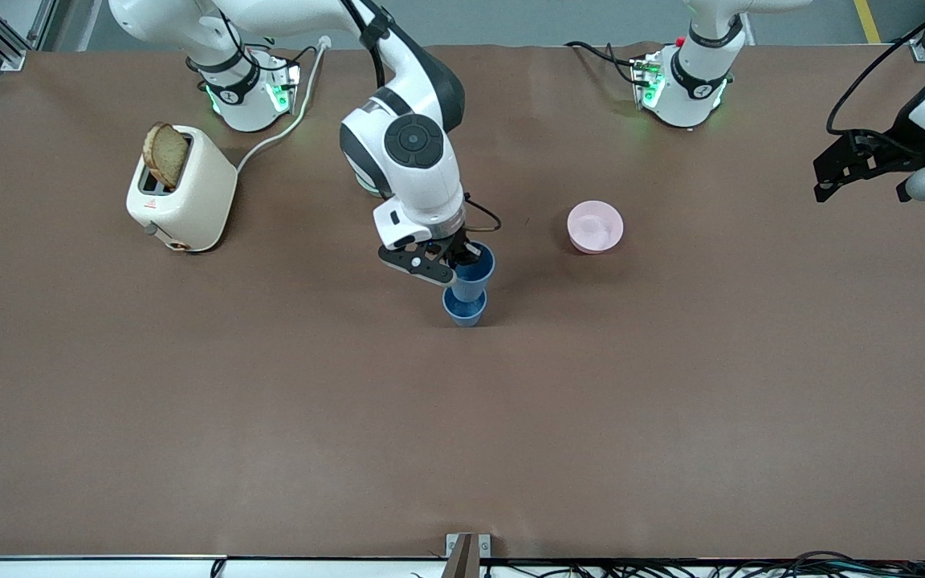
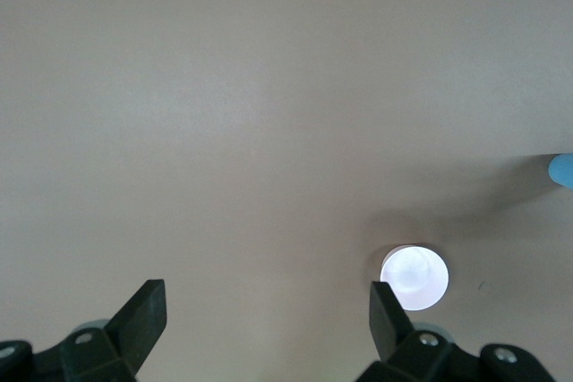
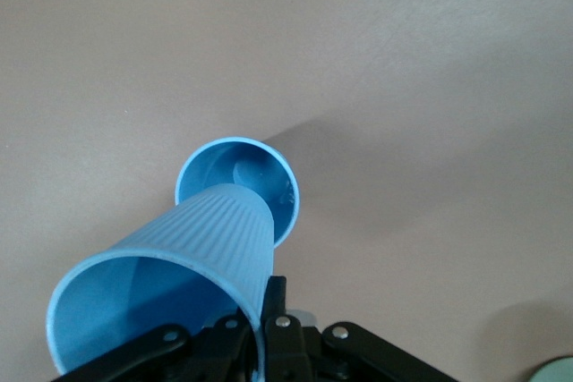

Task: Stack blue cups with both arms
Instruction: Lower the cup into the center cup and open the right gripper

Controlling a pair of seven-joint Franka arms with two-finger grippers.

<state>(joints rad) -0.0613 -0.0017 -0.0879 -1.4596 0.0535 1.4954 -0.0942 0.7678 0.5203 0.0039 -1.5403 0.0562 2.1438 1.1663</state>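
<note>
One blue cup (image 1: 463, 310) stands upright mid-table, mouth up; it also shows in the right wrist view (image 3: 235, 176). My right gripper (image 1: 462, 261) is shut on the rim of the second blue cup (image 1: 475, 273), one finger inside and one outside (image 3: 265, 310). This held cup (image 3: 179, 275) is tilted, its base right at the standing cup's mouth. My left gripper (image 1: 828, 181) waits open and empty above the table's edge at the left arm's end; in its wrist view (image 2: 266, 306) the fingers are wide apart over bare table.
A pink bowl (image 1: 595, 227) sits toward the left arm's end, beside the cups, and shows pale in the left wrist view (image 2: 414, 276). A cream toaster (image 1: 181, 193) with a bread slice (image 1: 165, 154) stands toward the right arm's end. A pale green bowl's edge (image 3: 557, 373) shows.
</note>
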